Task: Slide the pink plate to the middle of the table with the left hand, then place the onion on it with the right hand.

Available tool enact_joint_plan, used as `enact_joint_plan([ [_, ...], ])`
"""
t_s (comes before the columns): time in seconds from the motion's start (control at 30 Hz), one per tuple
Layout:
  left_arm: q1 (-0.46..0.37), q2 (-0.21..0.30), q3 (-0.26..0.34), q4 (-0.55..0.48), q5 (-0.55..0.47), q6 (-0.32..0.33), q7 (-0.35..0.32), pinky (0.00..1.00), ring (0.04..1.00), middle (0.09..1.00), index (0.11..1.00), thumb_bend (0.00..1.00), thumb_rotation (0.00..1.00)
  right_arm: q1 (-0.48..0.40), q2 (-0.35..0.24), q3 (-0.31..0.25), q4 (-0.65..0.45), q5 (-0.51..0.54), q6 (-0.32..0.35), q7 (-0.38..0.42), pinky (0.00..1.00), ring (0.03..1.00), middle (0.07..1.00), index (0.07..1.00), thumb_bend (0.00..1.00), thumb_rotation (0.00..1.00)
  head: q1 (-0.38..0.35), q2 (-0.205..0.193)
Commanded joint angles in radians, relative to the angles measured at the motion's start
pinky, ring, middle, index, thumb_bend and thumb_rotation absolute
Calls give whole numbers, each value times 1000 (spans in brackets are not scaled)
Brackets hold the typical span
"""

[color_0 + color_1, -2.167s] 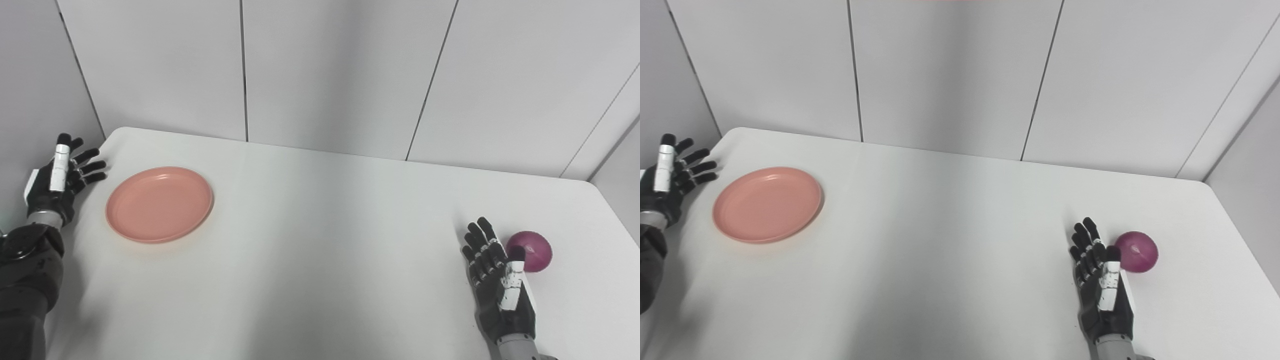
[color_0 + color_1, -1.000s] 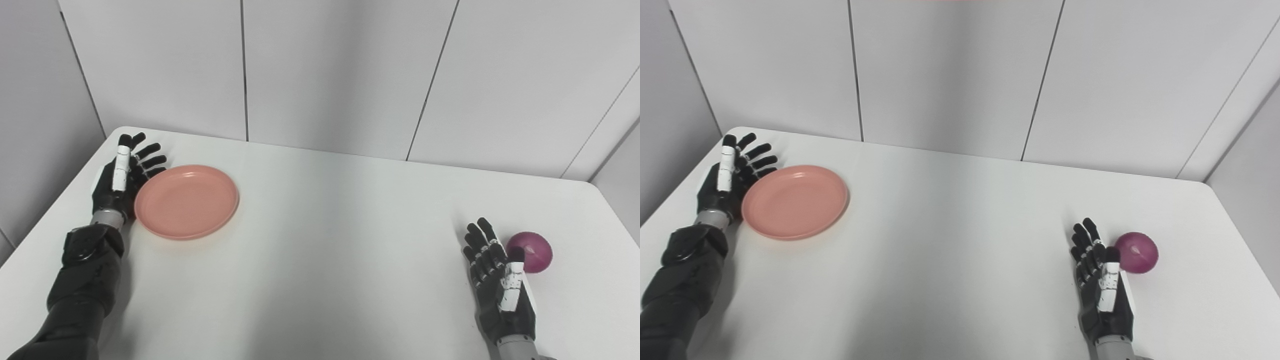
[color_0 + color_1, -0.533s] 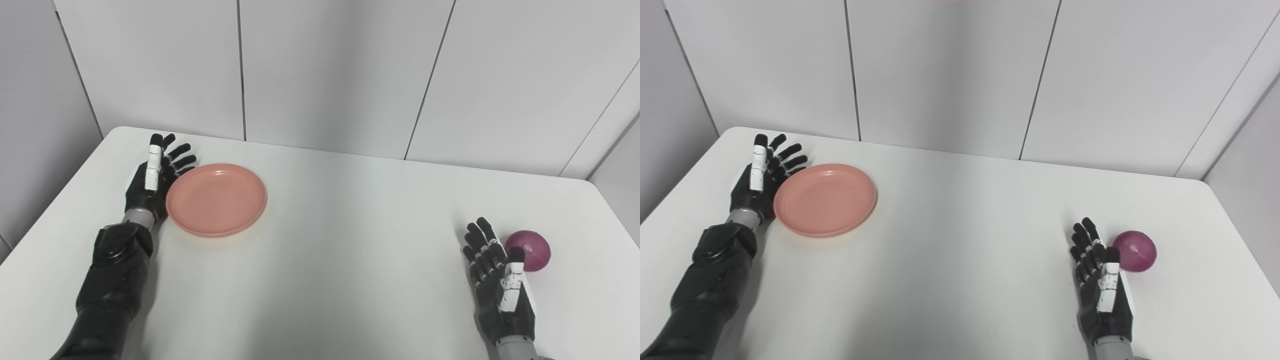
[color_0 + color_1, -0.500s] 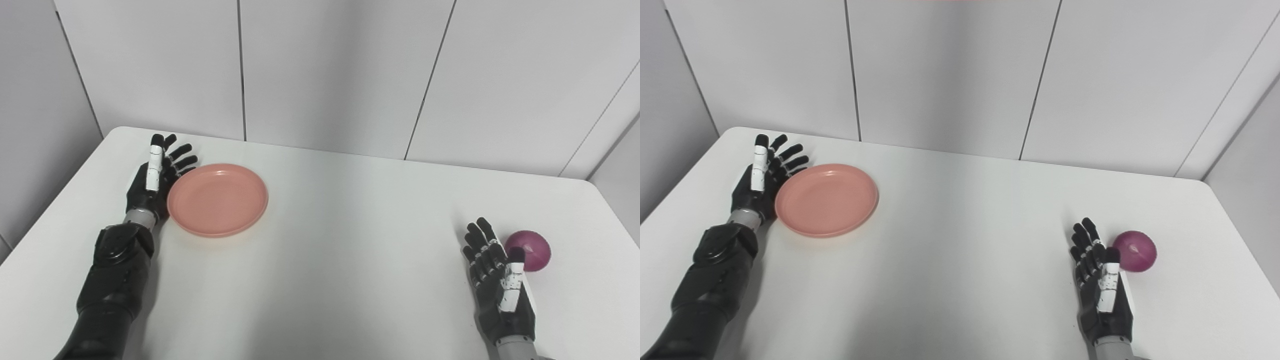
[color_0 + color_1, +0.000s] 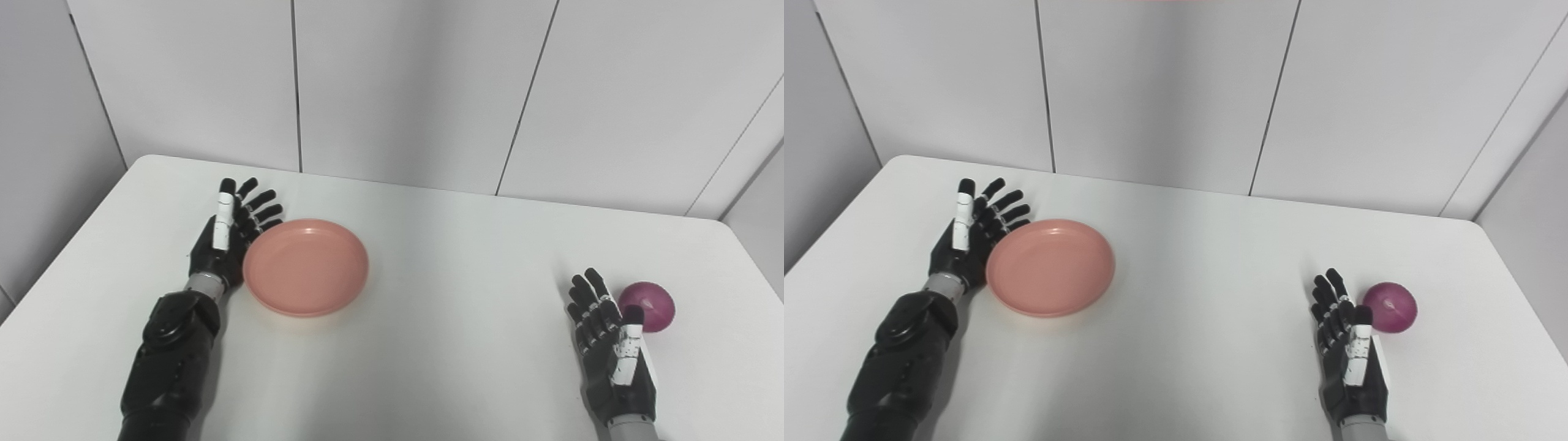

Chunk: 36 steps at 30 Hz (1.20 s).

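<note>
A round pink plate (image 5: 306, 267) lies flat on the white table (image 5: 429, 257), left of the middle. My left hand (image 5: 228, 239) is open, fingers spread, its palm side pressed against the plate's left rim. A purple-red onion (image 5: 647, 306) rests on the table near the right edge. Just left of the onion my right hand (image 5: 607, 343) stands edge-on, open with fingers straight up, holding nothing; no gap shows between its thumb and the onion.
Grey wall panels (image 5: 404, 92) stand right behind the table's far edge. The table's rounded right corner (image 5: 726, 229) lies just beyond the onion.
My left hand has pushed the pink plate rightward and a little nearer, from the table's left side toward the middle. The right hand and the onion have stayed where they were.
</note>
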Motion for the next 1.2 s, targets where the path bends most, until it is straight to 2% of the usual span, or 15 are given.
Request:
enact_joint_plan([
  [0.0, -7, -6, -9, -26, -3, 15, -7, 727, 779, 830, 900, 951, 878, 60, 27, 9, 41, 4, 12, -5, 1000, 979, 934, 959, 906, 1000, 0, 1],
  [0.3, 23, -62, -44, -84, 9, 45, 21, 697, 762, 806, 886, 938, 889, 61, 32, 14, 30, 4, 12, -10, 1000, 978, 930, 953, 899, 1000, -4, 5],
  [0.57, 49, -117, -78, -104, 19, 62, 28, 710, 768, 827, 893, 950, 894, 61, 38, 18, 23, 2, 15, -14, 1000, 976, 930, 953, 892, 1000, -9, 9],
  [0.67, 70, -137, -114, -107, 36, 67, 18, 717, 771, 823, 898, 930, 913, 62, 43, 22, 15, 0, 17, -18, 1000, 979, 933, 957, 893, 1000, -10, 10],
  [0.8, 104, -157, -168, -102, 57, 66, -3, 722, 769, 824, 901, 926, 912, 63, 46, 26, 8, -3, 18, -21, 1000, 978, 932, 956, 892, 1000, -18, 14],
  [0.97, 130, -192, -197, -75, 61, 56, -14, 751, 785, 843, 919, 908, 892, 63, 51, 28, 5, 2, 12, -19, 1000, 982, 936, 952, 896, 1000, -22, 16],
  [1.17, 135, -207, -222, -44, 94, 27, -10, 731, 768, 822, 911, 887, 912, 64, 60, 32, -4, -1, 19, -24, 1000, 979, 936, 947, 899, 1000, -36, 18],
])
